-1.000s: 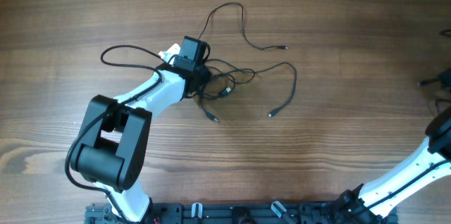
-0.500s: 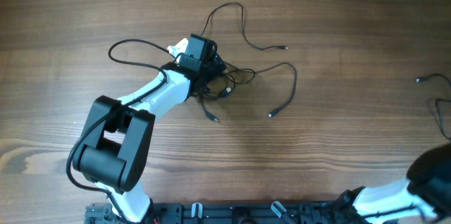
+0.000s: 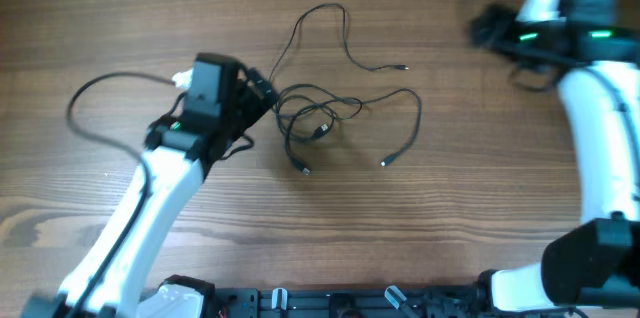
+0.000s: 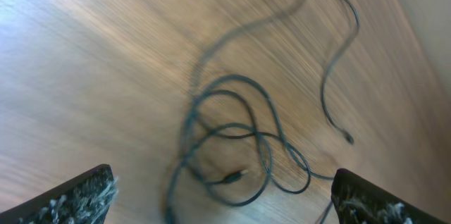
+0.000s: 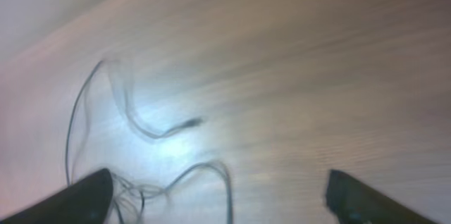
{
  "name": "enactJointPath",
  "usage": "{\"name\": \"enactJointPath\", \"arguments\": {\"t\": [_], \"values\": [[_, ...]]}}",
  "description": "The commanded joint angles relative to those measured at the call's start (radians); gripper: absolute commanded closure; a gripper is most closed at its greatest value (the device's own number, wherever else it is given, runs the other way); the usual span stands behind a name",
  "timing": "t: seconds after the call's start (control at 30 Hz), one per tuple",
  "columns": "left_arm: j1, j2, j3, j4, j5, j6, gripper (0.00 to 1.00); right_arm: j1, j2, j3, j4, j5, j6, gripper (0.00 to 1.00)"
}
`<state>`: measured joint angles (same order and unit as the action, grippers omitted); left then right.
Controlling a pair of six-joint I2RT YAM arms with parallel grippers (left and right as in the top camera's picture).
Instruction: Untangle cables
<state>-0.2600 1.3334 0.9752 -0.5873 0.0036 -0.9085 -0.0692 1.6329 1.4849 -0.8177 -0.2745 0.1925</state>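
Thin black cables [image 3: 320, 123] lie loosely tangled near the middle of the wooden surface [image 3: 450, 218]. The left gripper [image 3: 258, 90] sits at the tangle's 9 o'clock edge, jaws spread wide and clamping nothing; blur hides any contact. The right gripper [image 3: 488, 26], at 2 o'clock and well apart, gapes wide and empty.

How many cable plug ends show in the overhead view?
4 plug ends: one upper right of the tangle, one lower right, one below it, one inside. More may be hidden.
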Motion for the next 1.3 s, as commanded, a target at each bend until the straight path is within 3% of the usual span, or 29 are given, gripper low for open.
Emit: {"name": "enactJointPath", "arguments": {"t": [0.0,0.03,0.13,0.3,0.7,0.87,0.9,0.97,1.03,1.13,1.17,1.23,1.27], "values": [[0.076,-0.124,-0.005,-0.142,-0.203,-0.184,0.0,0.215,0.02,-0.114,0.044,-0.253,-0.459,0.07],[0.098,-0.15,-0.005,-0.184,-0.225,-0.184,0.0,0.263,0.024,-0.13,0.058,-0.258,-0.502,0.07],[0.15,-0.2,-0.005,-0.279,-0.229,-0.184,0.0,0.38,0.05,-0.159,0.118,-0.196,-0.59,0.23],[0.16,-0.2,-0.006,-0.399,-0.229,-0.184,0.0,0.537,0.18,-0.161,0.132,-0.211,-0.698,0.24],[0.16,-0.2,-0.006,-0.406,-0.229,-0.184,0.0,0.701,0.389,-0.162,0.162,-0.159,-0.798,0.33],[0.16,-0.2,-0.006,-0.406,-0.22,-0.184,0.0,0.714,0.413,-0.163,0.186,-0.007,-0.791,0.54],[0.16,-0.2,-0.006,-0.406,-0.217,-0.184,0.0,0.714,0.414,-0.163,0.201,0.018,-0.791,0.54],[0.16,-0.2,-0.006,-0.406,-0.202,-0.184,0.0,0.714,0.414,-0.163,0.233,0.04,-0.791,0.4],[0.16,-0.2,-0.006,-0.406,-0.186,-0.184,0.0,0.717,0.414,-0.163,0.253,0.025,-0.791,0.34],[0.16,-0.2,-0.006,-0.406,-0.184,-0.184,0.0,0.718,0.414,-0.163,0.262,-0.05,-0.779,0.53],[0.16,-0.2,-0.006,-0.406,-0.184,-0.184,0.0,0.718,0.414,-0.163,0.262,-0.072,-0.76,0.62],[0.16,-0.2,-0.006,-0.406,-0.184,-0.184,0.0,0.718,0.417,-0.163,0.26,-0.086,-0.735,0.93],[0.16,-0.2,-0.006,-0.406,-0.184,-0.184,0.0,0.718,0.417,-0.163,0.257,-0.085,-0.733,0.96]]}}
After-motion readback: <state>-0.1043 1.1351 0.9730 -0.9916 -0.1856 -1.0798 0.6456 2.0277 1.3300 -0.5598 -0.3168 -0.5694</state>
